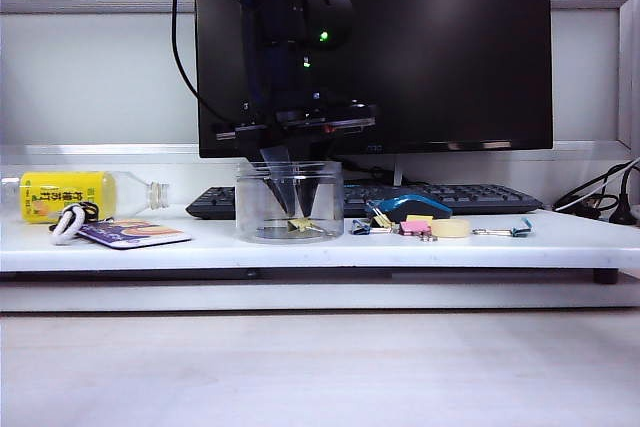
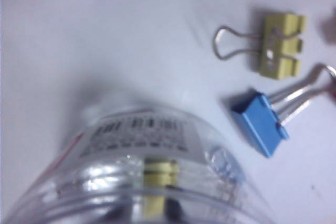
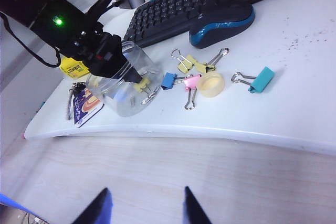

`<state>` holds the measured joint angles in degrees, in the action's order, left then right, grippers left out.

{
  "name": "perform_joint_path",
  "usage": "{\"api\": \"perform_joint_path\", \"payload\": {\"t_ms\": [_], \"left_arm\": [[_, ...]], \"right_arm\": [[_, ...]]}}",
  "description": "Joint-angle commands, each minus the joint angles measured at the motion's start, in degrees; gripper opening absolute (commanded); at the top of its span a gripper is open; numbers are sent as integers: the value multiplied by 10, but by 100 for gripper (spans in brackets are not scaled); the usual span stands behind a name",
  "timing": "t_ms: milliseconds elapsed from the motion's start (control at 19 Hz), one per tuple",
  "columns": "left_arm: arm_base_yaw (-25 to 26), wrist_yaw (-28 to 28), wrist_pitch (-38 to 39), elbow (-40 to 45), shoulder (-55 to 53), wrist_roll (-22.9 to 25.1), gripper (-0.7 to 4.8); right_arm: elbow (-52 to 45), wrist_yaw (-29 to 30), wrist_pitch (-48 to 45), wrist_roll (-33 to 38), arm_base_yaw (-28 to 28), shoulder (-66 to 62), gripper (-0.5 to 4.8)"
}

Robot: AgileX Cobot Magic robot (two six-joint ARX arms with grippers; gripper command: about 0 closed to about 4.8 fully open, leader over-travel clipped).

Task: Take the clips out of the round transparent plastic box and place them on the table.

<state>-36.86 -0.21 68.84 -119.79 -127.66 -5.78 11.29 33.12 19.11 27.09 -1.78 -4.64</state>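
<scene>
Left fingers (image 3: 140, 81) pinch a clip (image 1: 299, 224) inside the box (image 1: 289, 201) (label unreadable); right fingers (image 3: 143, 206) spread.

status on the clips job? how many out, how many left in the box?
Two yellow clips already lie on the table. Left gripper is down inside the box, at a yellow clip on its floor; grip unclear. Right gripper hangs open off the table, idle.

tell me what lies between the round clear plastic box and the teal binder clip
Yellow, blue and pink clips, a tape roll; right wrist view.
</scene>
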Motion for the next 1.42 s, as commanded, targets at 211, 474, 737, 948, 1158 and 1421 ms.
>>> {"api": "perform_joint_path", "payload": {"t_ms": [211, 474, 737, 948, 1158, 1421], "left_arm": [[-2, -11, -2, -3, 3, -72, 164], [-2, -11, 4, -3, 3, -198, 188], [-5, -11, 13, -3, 3, -374, 188], [-13, -7, 5, -3, 3, -500, 188], [-23, -7, 7, -3, 2, -575, 188], [-30, -26, 2, -3, 2, -624, 187]], "right_arm": [[1, 0, -10, -3, 0, 0, 176], [1, 0, -10, -3, 0, 0, 176], [1, 0, -33, -3, 0, 0, 176], [1, 0, -40, -3, 0, 0, 176], [1, -1, -42, -3, 0, 0, 176], [1, -2, -44, -3, 0, 0, 176]]}}
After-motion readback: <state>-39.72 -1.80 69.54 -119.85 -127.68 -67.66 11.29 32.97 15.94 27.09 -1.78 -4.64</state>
